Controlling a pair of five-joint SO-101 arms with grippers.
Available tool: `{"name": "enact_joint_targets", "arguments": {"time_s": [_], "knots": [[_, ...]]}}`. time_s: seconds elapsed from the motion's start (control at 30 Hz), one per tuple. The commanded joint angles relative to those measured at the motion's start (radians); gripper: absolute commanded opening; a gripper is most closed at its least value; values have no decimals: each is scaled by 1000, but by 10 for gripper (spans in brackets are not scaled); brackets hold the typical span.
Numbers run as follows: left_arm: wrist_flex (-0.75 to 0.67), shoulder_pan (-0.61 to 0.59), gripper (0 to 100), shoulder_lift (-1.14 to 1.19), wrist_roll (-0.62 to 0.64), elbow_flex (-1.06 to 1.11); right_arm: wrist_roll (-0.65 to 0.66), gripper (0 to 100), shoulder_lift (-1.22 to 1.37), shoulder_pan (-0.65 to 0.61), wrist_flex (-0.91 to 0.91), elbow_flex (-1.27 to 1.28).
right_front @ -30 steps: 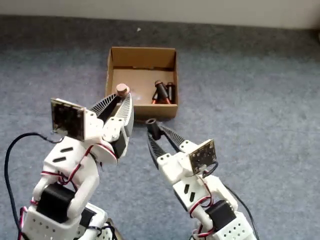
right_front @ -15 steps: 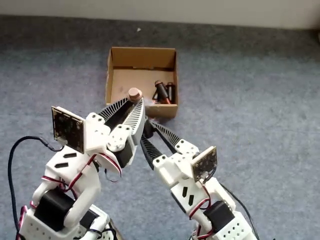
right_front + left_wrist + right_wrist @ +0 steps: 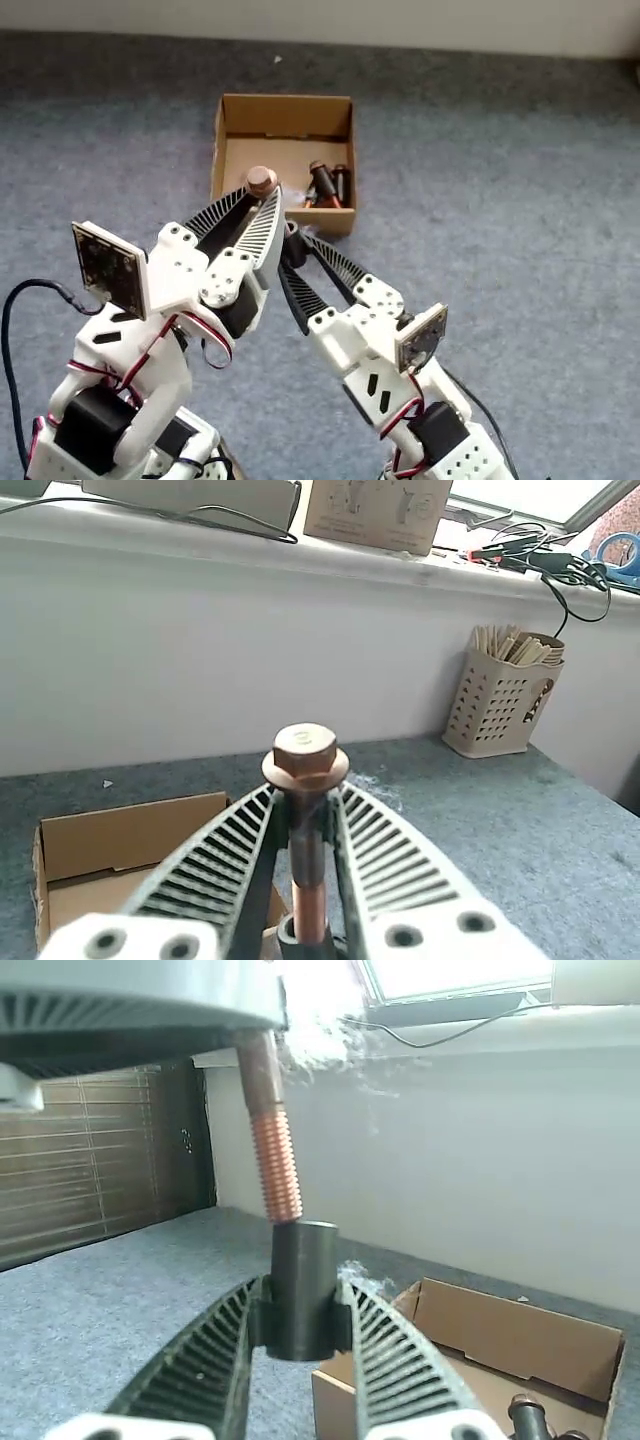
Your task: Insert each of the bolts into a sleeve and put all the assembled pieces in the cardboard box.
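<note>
the high view sits well above the near side, looking steeply down and far. each wrist view is close-up and nearly level, facing far. all three share the bolt, sleeve and cardboard box.

The left pincer grips a bolt beside the cardboard box.

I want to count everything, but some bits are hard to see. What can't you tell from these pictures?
- Bolt tip: right wrist view, the sleeve wall hides how deep it sits.
- Pieces in the cardboard box: high view, too small to count; the left gripper covers part of the box floor.
- Same pieces, right wrist view: cut off by the picture's edge.
</note>
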Motion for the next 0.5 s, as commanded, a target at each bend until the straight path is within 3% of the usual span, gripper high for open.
{"name": "enact_joint_targets", "arguments": {"time_s": [0.0, 0.47], "knots": [[-29, 12, 6, -13, 5, -58, -5, 4, -18, -10, -28, 101], [-29, 12, 6, -12, 5, -56, -3, 4, -18, -10, -28, 91]]}}
